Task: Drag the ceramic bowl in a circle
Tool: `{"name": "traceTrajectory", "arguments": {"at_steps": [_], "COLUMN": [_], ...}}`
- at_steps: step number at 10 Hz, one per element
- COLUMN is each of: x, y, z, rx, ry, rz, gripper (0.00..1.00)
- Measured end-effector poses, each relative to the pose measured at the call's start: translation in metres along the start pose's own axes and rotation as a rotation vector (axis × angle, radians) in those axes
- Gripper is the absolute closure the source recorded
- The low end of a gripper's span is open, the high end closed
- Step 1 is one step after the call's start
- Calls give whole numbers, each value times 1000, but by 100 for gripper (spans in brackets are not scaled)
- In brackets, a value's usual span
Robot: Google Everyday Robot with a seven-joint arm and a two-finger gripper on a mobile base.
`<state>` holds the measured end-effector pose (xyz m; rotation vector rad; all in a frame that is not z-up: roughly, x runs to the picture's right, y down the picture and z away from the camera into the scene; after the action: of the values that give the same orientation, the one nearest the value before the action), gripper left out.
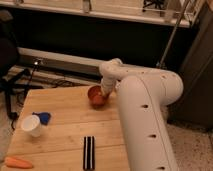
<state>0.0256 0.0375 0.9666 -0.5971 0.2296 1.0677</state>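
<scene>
Holds ceramic bowl (94, 98) by its rim with gripper (105, 92) clamped there; risks tipping bowl or losing grip through uneven dragging.

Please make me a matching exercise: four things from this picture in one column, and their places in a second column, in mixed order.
1 ceramic bowl
2 white cup
3 carrot
4 gripper

a near left corner of the table
b at the bowl's right rim
c far part of the table
d left side, beside a blue thing

Pairs: 1-c, 2-d, 3-a, 4-b
</scene>
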Motion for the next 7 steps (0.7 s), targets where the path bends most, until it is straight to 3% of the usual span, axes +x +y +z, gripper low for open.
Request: {"name": "traceTrajectory", "arguments": {"at_steps": [2, 4, 6, 7], "x": [30, 85, 138, 165], "y": [-23, -31, -20, -2], "z": [-3, -2, 4, 9], "rx": [22, 70, 117, 144], "ry": [1, 30, 72, 96], "rz": [-16, -98, -200, -276], "gripper": [100, 100, 100, 100]}}
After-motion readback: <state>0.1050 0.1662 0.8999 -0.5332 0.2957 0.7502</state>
